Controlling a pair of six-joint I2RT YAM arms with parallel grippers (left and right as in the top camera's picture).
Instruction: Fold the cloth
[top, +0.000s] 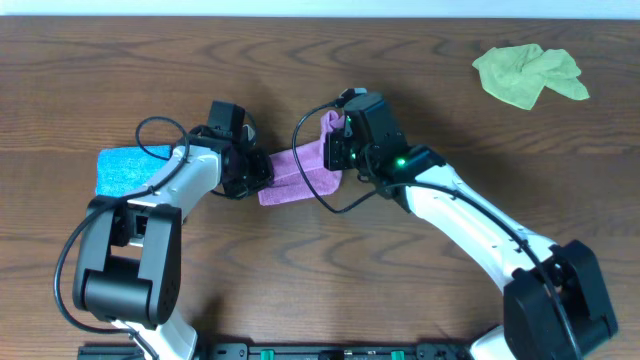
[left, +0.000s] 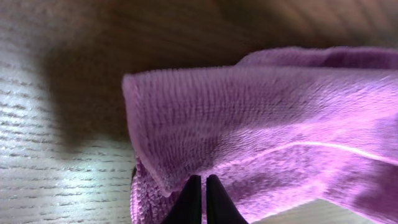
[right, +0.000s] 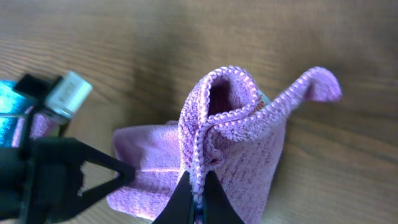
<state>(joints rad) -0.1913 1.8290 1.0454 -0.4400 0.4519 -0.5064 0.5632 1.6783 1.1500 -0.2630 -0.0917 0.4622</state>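
A purple cloth (top: 296, 172) lies partly folded on the wooden table between the two arms. My left gripper (top: 262, 172) is shut on its left edge; in the left wrist view the cloth (left: 261, 124) lies above and to the right of the closed fingertips (left: 203, 186). My right gripper (top: 340, 150) is shut on the cloth's right edge and holds it raised; in the right wrist view the stitched hem (right: 217, 124) runs up from the fingertips (right: 198, 193).
A folded blue cloth (top: 128, 168) lies at the left, beside the left arm. A crumpled green cloth (top: 528, 74) lies at the far right back. The left gripper's body shows in the right wrist view (right: 56, 168).
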